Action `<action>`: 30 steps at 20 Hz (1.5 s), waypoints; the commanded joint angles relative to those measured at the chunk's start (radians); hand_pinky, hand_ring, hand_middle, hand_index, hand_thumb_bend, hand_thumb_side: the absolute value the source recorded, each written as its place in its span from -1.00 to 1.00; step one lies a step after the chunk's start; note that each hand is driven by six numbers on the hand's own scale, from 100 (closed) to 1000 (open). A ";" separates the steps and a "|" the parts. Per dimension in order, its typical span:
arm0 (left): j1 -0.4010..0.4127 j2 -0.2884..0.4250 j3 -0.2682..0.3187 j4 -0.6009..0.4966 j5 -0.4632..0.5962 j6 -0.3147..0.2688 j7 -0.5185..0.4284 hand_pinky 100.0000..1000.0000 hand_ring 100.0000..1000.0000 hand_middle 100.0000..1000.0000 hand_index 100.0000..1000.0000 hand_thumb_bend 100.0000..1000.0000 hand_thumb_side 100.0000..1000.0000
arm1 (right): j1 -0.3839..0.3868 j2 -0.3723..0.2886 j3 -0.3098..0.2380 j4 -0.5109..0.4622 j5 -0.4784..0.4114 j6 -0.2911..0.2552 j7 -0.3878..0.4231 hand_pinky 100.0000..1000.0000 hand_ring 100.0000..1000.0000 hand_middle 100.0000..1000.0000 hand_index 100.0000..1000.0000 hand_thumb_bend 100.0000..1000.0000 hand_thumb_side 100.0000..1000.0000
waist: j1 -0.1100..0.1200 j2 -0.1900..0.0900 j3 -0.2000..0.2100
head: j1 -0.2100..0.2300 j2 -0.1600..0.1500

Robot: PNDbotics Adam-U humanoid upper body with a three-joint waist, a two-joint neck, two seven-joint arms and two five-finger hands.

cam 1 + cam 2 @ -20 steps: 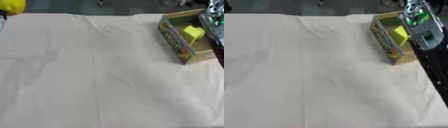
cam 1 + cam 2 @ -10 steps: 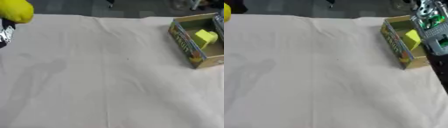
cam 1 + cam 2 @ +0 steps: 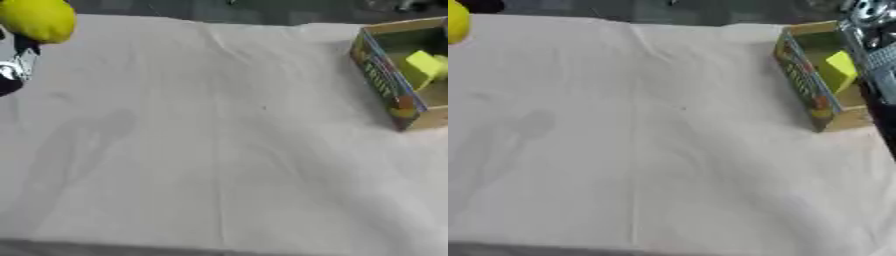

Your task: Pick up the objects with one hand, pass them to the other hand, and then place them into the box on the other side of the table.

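A white cloth (image 3: 219,150) covers the table and fills most of both frames, creased down its middle, with a soft grey shadow lying on it at centre left.

In the upper left corner of the left eye view a rounded yellow object (image 3: 39,19) sits above the cloth's far edge. Just below it the left hand (image 3: 16,70) shows as a black and silver shape cut off by the left border. Whether its fingers are curled round the yellow object or merely under it cannot be told, since the fingers themselves are not distinguishable. The right eye view gives much less here: only a sliver of the same yellow object at the left edge, with a dark patch beside it at the top, and nothing clear of the hand.

At the upper right stands an open cardboard box (image 3: 802,80) with a printed coloured side wall facing the middle of the table. Inside it lies a yellow-green block (image 3: 842,70), tilted against the interior.

The right eye view alone shows the right hand (image 3: 874,30), a silver and black mechanism at the right border, just beside the box's far side, above its outer wall. It is cropped by the frame, so whether its fingers are spread or closed cannot be told. In the left eye view the box runs off the right edge and that hand does not appear.
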 commanded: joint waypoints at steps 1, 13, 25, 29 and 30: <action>-0.009 0.019 0.014 -0.016 -0.003 -0.005 -0.001 -0.58 -0.19 -0.15 0.05 -1.00 -1.00 | -0.011 -0.025 -0.006 -0.029 0.007 -0.001 0.006 0.48 0.49 0.48 0.55 -1.00 -0.32 | 0.006 -0.024 0.001 | 0.037 0.008; 0.002 0.013 0.009 -0.026 -0.011 -0.014 -0.003 -0.56 -0.20 -0.16 0.04 -1.00 -1.00 | -0.009 -0.027 -0.004 -0.056 0.012 0.001 0.014 0.48 0.49 0.48 0.55 -1.00 -0.33 | 0.004 -0.019 0.002 | 0.084 -0.022; 0.101 0.020 0.010 -0.032 0.050 -0.003 -0.017 -0.58 -0.21 -0.17 0.04 -1.00 -1.00 | -0.002 -0.032 0.000 -0.083 0.016 0.001 0.024 0.49 0.49 0.48 0.55 -1.00 -0.34 | 0.002 -0.016 0.005 | 0.047 -0.051; 0.117 0.017 0.010 -0.030 0.062 -0.006 -0.008 -0.58 -0.22 -0.17 0.04 -1.00 -1.00 | 0.002 -0.034 -0.001 -0.096 0.015 0.002 0.026 0.49 0.49 0.48 0.55 -1.00 -0.35 | 0.000 -0.016 0.007 | 0.037 -0.052; 0.118 0.016 0.010 -0.030 0.062 -0.007 -0.006 -0.58 -0.22 -0.17 0.04 -1.00 -1.00 | 0.003 -0.034 -0.001 -0.099 0.015 0.002 0.026 0.49 0.49 0.48 0.55 -1.00 -0.35 | 0.000 -0.016 0.007 | 0.037 -0.052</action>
